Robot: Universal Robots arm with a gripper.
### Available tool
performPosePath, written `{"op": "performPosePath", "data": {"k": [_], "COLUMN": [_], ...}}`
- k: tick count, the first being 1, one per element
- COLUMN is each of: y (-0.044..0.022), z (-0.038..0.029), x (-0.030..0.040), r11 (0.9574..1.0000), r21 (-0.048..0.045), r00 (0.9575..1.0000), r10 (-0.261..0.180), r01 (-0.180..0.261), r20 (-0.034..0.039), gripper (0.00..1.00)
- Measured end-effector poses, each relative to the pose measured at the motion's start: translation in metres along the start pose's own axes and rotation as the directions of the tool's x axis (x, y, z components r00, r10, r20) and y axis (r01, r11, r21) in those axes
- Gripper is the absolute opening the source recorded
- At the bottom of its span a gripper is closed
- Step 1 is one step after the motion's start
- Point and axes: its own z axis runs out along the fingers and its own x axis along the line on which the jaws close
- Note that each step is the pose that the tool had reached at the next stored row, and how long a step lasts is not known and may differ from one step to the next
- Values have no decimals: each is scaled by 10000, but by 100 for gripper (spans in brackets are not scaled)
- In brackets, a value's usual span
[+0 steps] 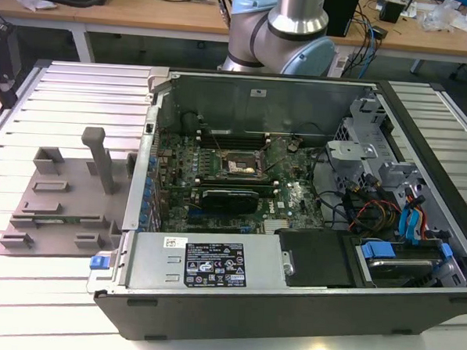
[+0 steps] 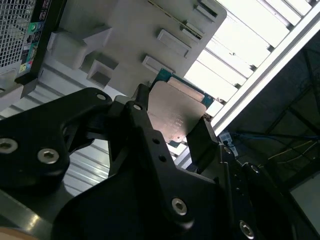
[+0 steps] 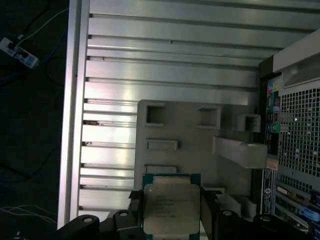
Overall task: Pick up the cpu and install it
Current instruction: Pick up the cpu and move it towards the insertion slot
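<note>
Silver-grey cpu — the gripper pinches it over a grey fixture.

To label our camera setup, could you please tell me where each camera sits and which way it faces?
Exterior view: off the arm, raised beside the table, looking down into the open computer case; a joint of the arm shows beyond it.
First wrist view: at the wrist, looking down past the gripper onto the grey tray.
Second wrist view: at the wrist, looking slantwise along the gripper towards the grey tray.
Both wrist views share the chip clamped in the gripper.
</note>
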Motion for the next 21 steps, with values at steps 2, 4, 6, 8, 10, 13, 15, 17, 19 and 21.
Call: {"op": "performPosePath", "data": {"k": [2, 4, 6, 8, 10, 13, 15, 17, 19, 21], "y": [-1, -3, -5, 0, 16, 58, 68, 76, 76, 74], "z": [-1, 1, 3, 7, 11, 20, 23, 27, 32, 36], "x": [-16, -52, -121, -244, -367, -567, -639, -763, -919, -1044], "r11": [10000, 10000, 10000, 10000, 10000, 10000, 10000, 10000, 10000, 10000], "r21": [1, 1, 0, 18, 36, 47, 49, 51, 54, 55], "r00": [10000, 10000, 10000, 10000, 10000, 10000, 10000, 10000, 10000, 10000], "r10": [-1, 0, 0, -1, -2, -1, -1, -2, -1, -3], "r01": [1, 0, 0, 1, 2, 1, 1, 2, 1, 3], "r20": [-1, -1, 0, -2, -2, -3, -2, -2, -3, -4], "gripper": [55, 55, 55, 55, 55, 55, 55, 55, 55, 55]}}
